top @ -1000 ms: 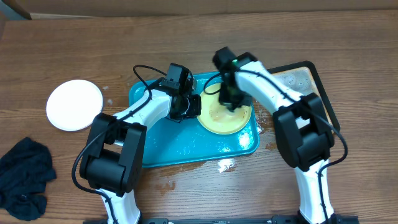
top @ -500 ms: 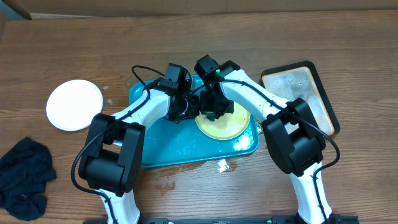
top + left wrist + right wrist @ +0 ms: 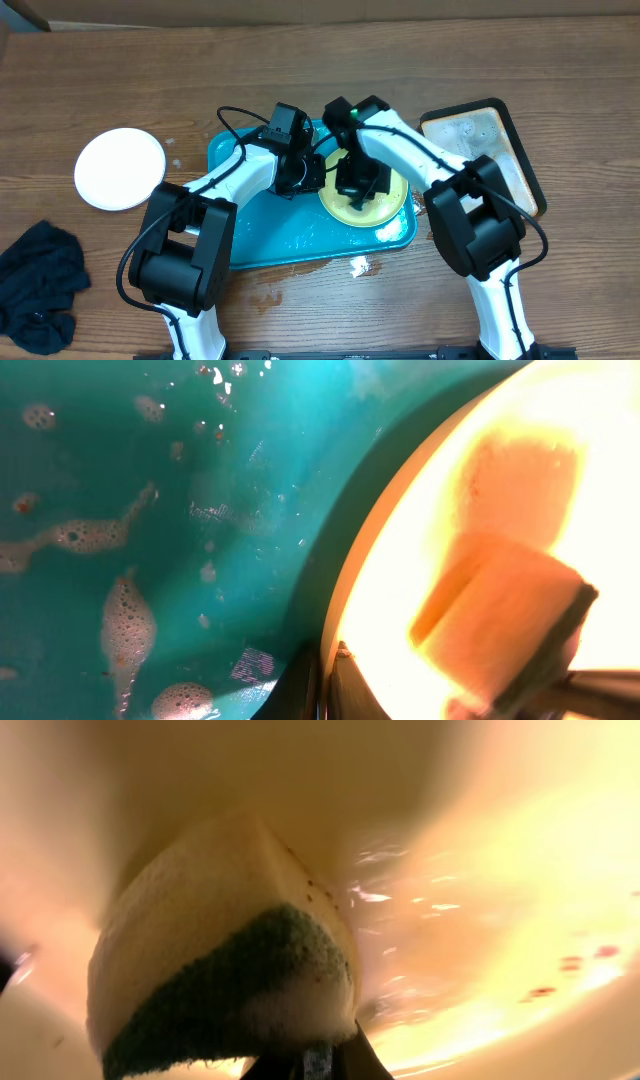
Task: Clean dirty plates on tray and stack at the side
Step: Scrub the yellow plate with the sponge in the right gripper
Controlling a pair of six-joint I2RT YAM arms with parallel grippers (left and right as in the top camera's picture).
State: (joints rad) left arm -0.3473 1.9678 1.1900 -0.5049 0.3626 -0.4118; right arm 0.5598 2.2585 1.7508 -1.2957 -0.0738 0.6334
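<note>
Fig. Overhead + both wrist views, plate-scrub stage.

(a) Yellow-green plate: lies flat inside the tray, in the tray's right half and near its far-right corner. Surface is wet and glossy; a few small reddish specks show on it in the right wrist view.

(b) Sponge: pale yellow w/ a dark green scouring face, pressed onto the plate's inner surface. It is pinched by the right gripper, fingers closed on the sponge's lower end. The right arm reaches in from the tray's right side, over the plate.

(c) Left gripper: sits at the plate's left edge, toward the tray's centre. Its fingers are nearly together, w/ the plate rim clamped between them. The left arm comes in over the tray's near-left part.

(d) Tray: turquoise, raised rim, rounded corners. Its floor left of the plate is wet, w/ patches of foam and scattered bubbles.

(e) White plate: on the table, well apart from the tray, off the tray's left side. Whether it is one plate or a stack cannot be told.

(f) Soapy tray: black-rimmed, smaller, just beyond the turquoise tray's far-right corner, approx. parallel but slightly rotated.

(g) Dark cloth: crumpled, far off the tray's near-left corner, at the table's left edge.
</note>
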